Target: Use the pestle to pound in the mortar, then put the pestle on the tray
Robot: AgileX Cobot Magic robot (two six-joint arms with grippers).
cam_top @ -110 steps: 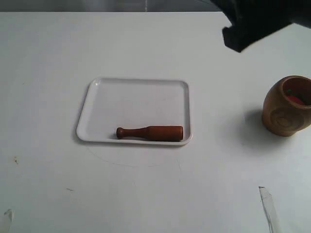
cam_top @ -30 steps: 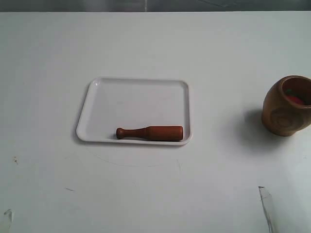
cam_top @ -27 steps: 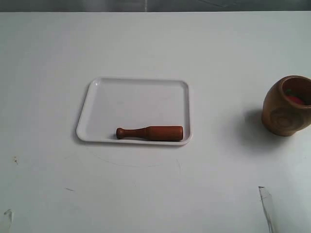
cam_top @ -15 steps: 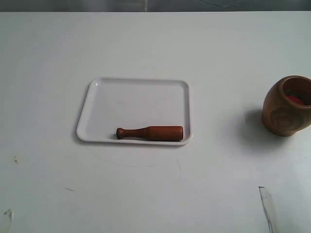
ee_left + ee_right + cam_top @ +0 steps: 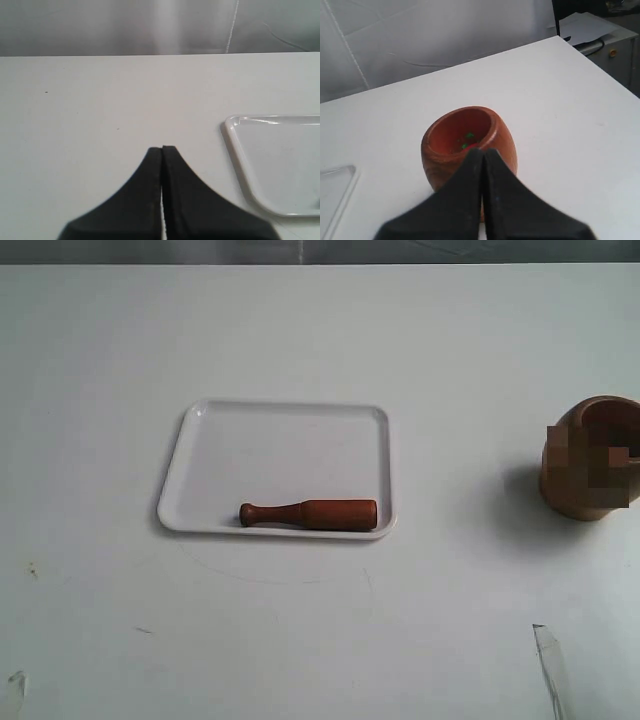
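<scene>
The dark reddish-brown pestle (image 5: pixel 308 514) lies on its side along the near edge of the white tray (image 5: pixel 280 430), untouched. The wooden mortar (image 5: pixel 590 458) stands at the right edge of the exterior view; the right wrist view shows the mortar (image 5: pixel 465 142) with red and green bits inside. My right gripper (image 5: pixel 483 150) is shut and empty, in front of the mortar. My left gripper (image 5: pixel 162 148) is shut and empty over bare table, beside a corner of the tray (image 5: pixel 235 125). Neither gripper appears in the exterior view.
The white table (image 5: pixel 320 330) stretches around tray and mortar. A thin clear strip (image 5: pixel 548 660) lies near the front right. A grey wall backs the table (image 5: pixel 150 25). Off the table's far corner stands a cabinet with papers (image 5: pixel 600 30).
The dark arm seen at the top right 3.7 s ago has left the exterior view. Pestle, tray and mortar have not moved.
</scene>
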